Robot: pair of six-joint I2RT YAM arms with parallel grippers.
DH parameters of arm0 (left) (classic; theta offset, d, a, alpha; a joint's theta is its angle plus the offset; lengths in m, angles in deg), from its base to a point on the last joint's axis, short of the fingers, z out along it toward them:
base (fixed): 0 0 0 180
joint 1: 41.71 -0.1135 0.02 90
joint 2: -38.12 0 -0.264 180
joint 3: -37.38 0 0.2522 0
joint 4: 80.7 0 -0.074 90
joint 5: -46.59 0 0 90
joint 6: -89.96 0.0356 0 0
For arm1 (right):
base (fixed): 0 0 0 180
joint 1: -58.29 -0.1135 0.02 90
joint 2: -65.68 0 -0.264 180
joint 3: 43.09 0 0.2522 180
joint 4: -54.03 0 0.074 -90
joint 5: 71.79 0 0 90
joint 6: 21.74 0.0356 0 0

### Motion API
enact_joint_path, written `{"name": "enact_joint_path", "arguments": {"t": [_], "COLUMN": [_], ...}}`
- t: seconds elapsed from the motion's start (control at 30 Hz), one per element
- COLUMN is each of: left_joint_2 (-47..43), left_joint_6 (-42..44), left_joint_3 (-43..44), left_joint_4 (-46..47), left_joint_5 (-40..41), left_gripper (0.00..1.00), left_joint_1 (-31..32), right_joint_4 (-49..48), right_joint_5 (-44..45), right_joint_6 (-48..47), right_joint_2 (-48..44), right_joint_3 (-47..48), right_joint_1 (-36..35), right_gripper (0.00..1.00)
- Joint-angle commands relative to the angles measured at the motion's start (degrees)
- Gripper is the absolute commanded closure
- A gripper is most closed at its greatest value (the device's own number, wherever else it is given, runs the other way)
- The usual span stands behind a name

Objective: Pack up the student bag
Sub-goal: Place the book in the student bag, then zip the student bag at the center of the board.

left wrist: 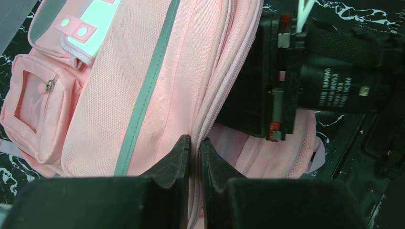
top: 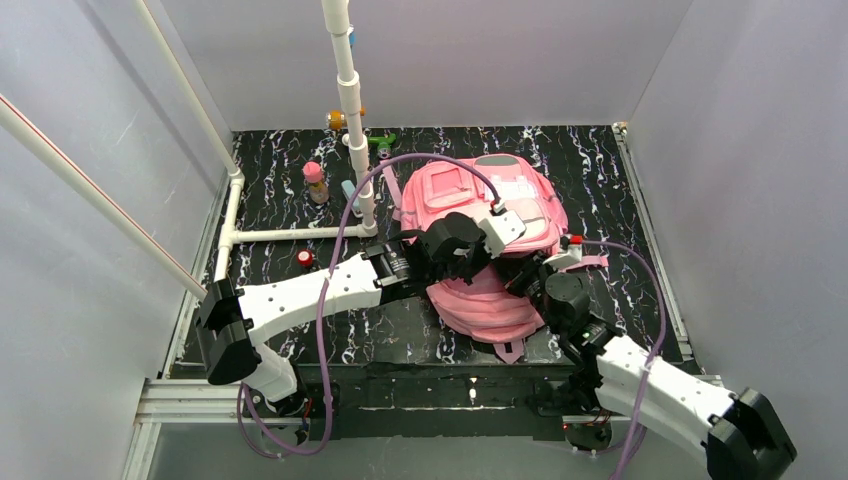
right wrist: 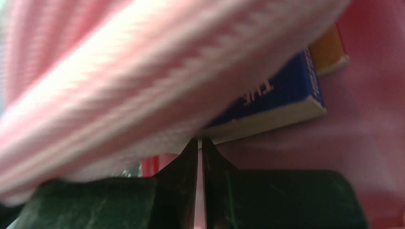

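The bag (top: pixel 485 305) lies on the desk (top: pixel 600 180), the left gripper (left wrist: pixel 195 140) clamped on its zip seam and the right gripper (right wrist: pixel 199 141) closed inside its opening, just below a book (right wrist: pixel 272 105).

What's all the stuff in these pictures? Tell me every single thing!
student bag: one, pink, middle of the table
books: two, one blue and one orange-brown, inside the bag
bottle: one, pink-capped, back left
orange item: one, back edge
green item: one, back edge
red item: one, small, left side
pipe frame: one, white, left side
table: one, black marbled
left gripper: one, black, shut on the bag's zip edge
right gripper: one, black, shut, at the bag's opening
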Motion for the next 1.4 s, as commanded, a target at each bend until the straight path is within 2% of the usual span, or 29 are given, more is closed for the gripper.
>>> {"name": "enact_joint_path", "arguments": {"t": [0.0, 0.07, 0.17, 0.23, 0.3, 0.37, 0.43, 0.57, 0.63, 0.67, 0.77, 0.83, 0.9, 1.0, 1.03, 1.07, 1.1, 1.13, 1.17, 1.2, 1.23, 1.3, 1.37], "left_joint_2": [-1.9, -2.2, -2.1, -2.1, -2.4, -2.0, -1.6, -1.5, -1.6, -1.6, -1.8, -2.1, -2.8, -6.7, -8.4, -12.3, -18.4, -22.4, -25.8, -27.6, -29.6, -27.6, -21.2], "left_joint_6": [-3.6, -3.9, -3.6, -3.2, -2.8, -2.5, -2.6, -3.8, -4.8, -5.2, -7.9, -9.7, -11.4, -13.2, -13.7, -14.9, -16.9, -17.1, -15.1, -12.9, -13.3, -19.0, -18.3], "left_joint_3": [2.4, 1.5, 0.3, -0.5, -1.5, -1.2, -0.2, -0.7, -1.0, -1.1, -1.1, -0.5, 0.8, 0.5, -0.5, -3.7, -11.0, -16.9, -22.4, -26.4, -32.7, -37.9, -39.3], "left_joint_4": [1.3, 1.5, 1.6, 2.0, 2.9, 2.8, 1.9, 1.8, 1.0, 0.4, -1.9, -4.4, -7.7, -10.8, -11.3, -11.6, -10.4, -8.1, -3.8, 0.7, 9.7, 24.4, 34.4], "left_joint_5": [-4.2, -4.5, -3.6, -2.7, -2.1, -1.8, -2.1, -2.8, -2.9, -3.0, -3.7, -4.8, -5.5, -7.4, -8.0, -10.9, -17.2, -23.7, -29.5, -30.9, -29.0, -28.8, -35.2], "left_gripper": [1.0, 1.0, 1.0, 1.0, 1.0, 1.0, 1.0, 1.0, 0.99, 0.93, 0.61, 0.48, 0.41, 0.36, 0.32, 0.27, 0.25, 0.24, 0.23, 0.22, 0.18, 0.16, 0.16], "left_joint_1": [0.7, 0.7, 0.7, 0.7, 0.7, 0.6, 0.6, 0.6, 0.6, 0.6, 0.5, 0.2, -0.6, -2.6, -3.8, -7.5, -16.8, -24.6, -29.8, -31.5, -33.9, -40.9, -44.1], "right_joint_4": [-17.6, -6.5, 15.1, 30.9, 42.4, 50.7, 58.5, 71.1, 71.5, 70.4, 59.9, 52.0, 46.7, 46.5, 46.1, 44.2, 40.6, 37.8, 34.8, 33.3, 32.2, 31.8, 31.3], "right_joint_5": [9.7, 9.3, 8.2, 5.6, 1.5, -0.4, -0.6, 3.7, 5.7, 6.6, 7.0, 5.7, 2.9, 0.3, -0.5, -1.6, -4.8, -11.0, -17.6, -21.1, -25.2, -29.9, -32.4], "right_joint_6": [-5.2, -5.4, -2.4, -0.6, -0.8, -0.1, -0.2, -0.9, -2.2, -2.7, -4.8, -7.6, -11.1, -16.2, -17.8, -19.7, -21.2, -21.3, -20.8, -20.3, -20.0, -19.5, -19.1], "right_joint_2": [6.1, 5.4, 1.9, -0.6, -3.6, -7.8, -12.2, -20.1, -21.4, -20.9, -15.7, -10.4, -4.6, 5.9, 8.5, 11.9, 14.9, 17.2, 19.1, 20.1, 21.4, 22.7, 22.4], "right_joint_3": [1.5, 6.3, 12.4, 17.6, 20.5, 22.6, 25.0, 32.1, 34.7, 36.0, 38.8, 41.9, 44.3, 48.7, 49.3, 48.5, 46.1, 44.8, 42.9, 41.7, 40.2, 38.5, 36.8], "right_joint_1": [0.3, 0.3, 0.3, 0.3, 0.3, 0.3, 0.3, 0.3, 0.2, 0.2, -0.3, -0.4, -0.4, -0.4, -0.4, -0.4, 0.5, 2.5, 4.7, 5.9, 8.1, 11.8, 13.3], "right_gripper": [0.84, 0.82, 0.76, 0.75, 0.75, 0.74, 0.66, 0.57, 0.53, 0.51, 0.48, 0.48, 0.47, 0.46, 0.46, 0.43, 0.42, 0.42, 0.42, 0.42, 0.42, 0.43, 0.42]}}
